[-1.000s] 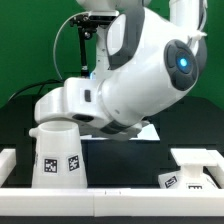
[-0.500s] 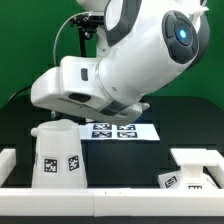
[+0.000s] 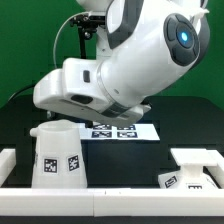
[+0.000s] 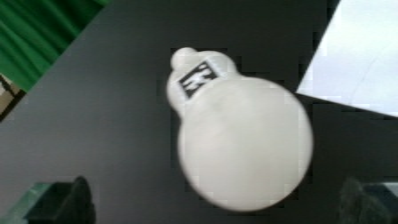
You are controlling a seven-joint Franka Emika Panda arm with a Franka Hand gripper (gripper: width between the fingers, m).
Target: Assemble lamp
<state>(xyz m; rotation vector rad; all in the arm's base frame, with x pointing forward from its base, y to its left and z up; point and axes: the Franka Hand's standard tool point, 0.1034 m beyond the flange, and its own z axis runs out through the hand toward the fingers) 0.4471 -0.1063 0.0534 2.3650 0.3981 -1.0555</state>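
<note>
The white tapered lamp shade [image 3: 57, 151] stands wide end down at the exterior view's left, with two square tags on its side. The blocky lamp base [image 3: 190, 172] lies at the exterior view's right front. The rounded white bulb [image 4: 240, 135] lies on the black table in the wrist view, its neck carrying a tag and pointing away from the fingers. My gripper [image 4: 222, 205] is open above the bulb's round end, dark fingertips [image 4: 57, 200] far apart on either side, not touching it. In the exterior view the shade mostly hides the bulb.
The marker board [image 3: 118, 130] lies flat behind the shade, and its white corner shows in the wrist view [image 4: 365, 70]. A white rail [image 3: 110, 205] runs along the table's front edge. A green backdrop stands behind.
The arm rose, uncovering the marker board a second ago; in the last half second it has shifted only slightly.
</note>
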